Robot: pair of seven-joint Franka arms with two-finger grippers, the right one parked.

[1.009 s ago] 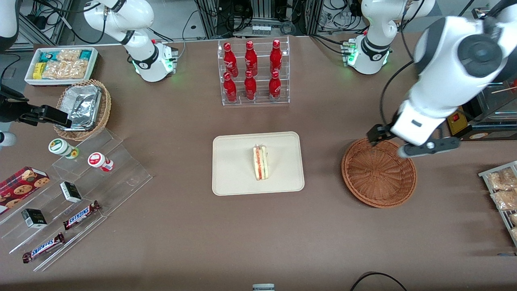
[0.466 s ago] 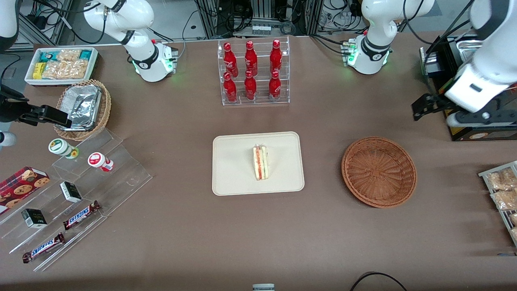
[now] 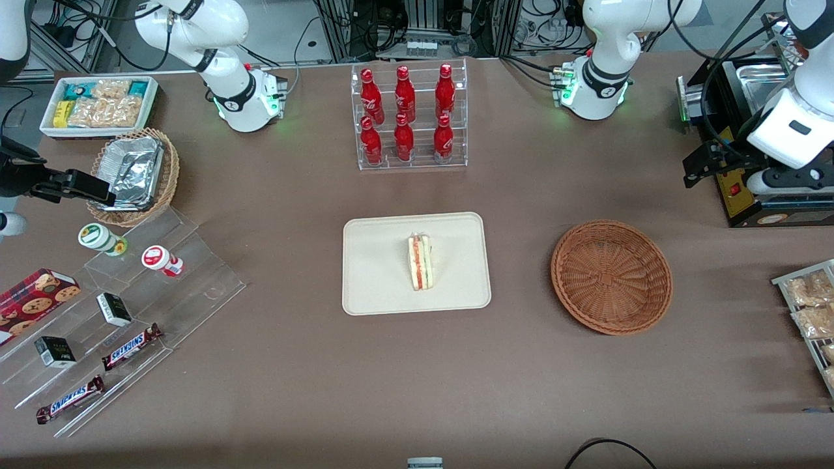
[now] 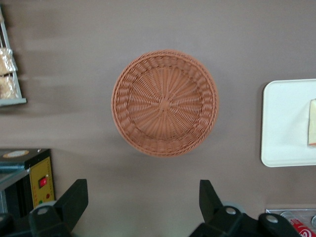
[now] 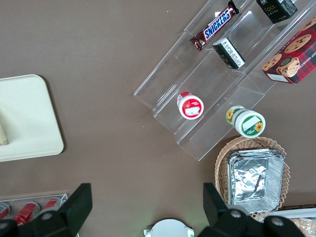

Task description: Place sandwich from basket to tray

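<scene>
Brown matte covering spans the whole bench (image 3: pixel 293 365), seen from above. Near its middle lies the tray (image 3: pixel 378 286), flat, cream-beige, with rounded corners and a low rim. On the tray, slightly off centre toward the working arm's end, rests the sandwich (image 3: pixel 420 262), a pale wedge whose red-orange filling stripe faces up. Well apart from the tray, toward the working arm's end of the bench, sits the basket (image 3: pixel 611 276), a round reddish-brown wicker bowl with nothing inside; the wrist camera looks straight down into its woven spiral (image 4: pixel 164 102). The left arm's gripper (image 3: pixel 700 166) hangs above the bench, farther from the front camera than the basket and off to its side, just beside a black box with a yellow panel (image 3: pixel 735 191). Its two dark fingers (image 4: pixel 74 200) are spread wide with only bare bench between them, holding nothing. Farther from the camera than the tray stands a clear rack of red bottles (image 3: pixel 407 117). Toward the parked arm's end are a lighter wicker basket holding a crumpled foil container (image 3: pixel 133 172), a white bin of packaged snacks (image 3: pixel 101 104), and clear stepped shelves (image 3: pixel 130 312) carrying chocolate bars, small boxes and two round tubs.
</scene>
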